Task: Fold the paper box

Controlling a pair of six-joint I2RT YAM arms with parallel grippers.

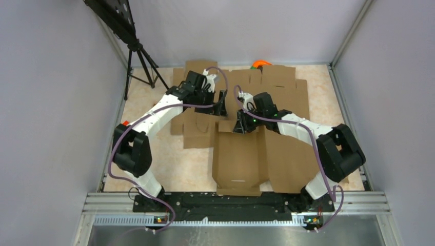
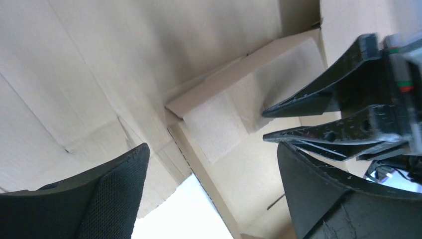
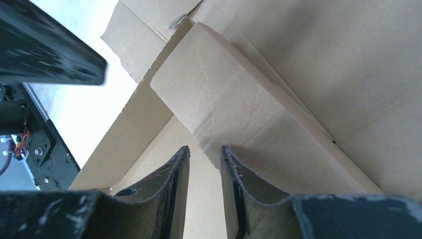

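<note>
The paper box lies partly folded in the middle of the table, its long panel reaching toward the front edge. At its far end a narrow flap stands raised, also showing as the flap in the left wrist view. My left gripper hovers just left of that flap; the left gripper is wide open with nothing between its fingers. My right gripper sits over the flap's end. The right gripper has its jaws a narrow gap apart, empty, with the right finger against the flap.
Wider flat cardboard blanks lie under and behind the box, reaching the back wall. An orange object peeks out behind them. A black tripod stands at the back left. Grey walls close in both sides; a metal rail runs along the front.
</note>
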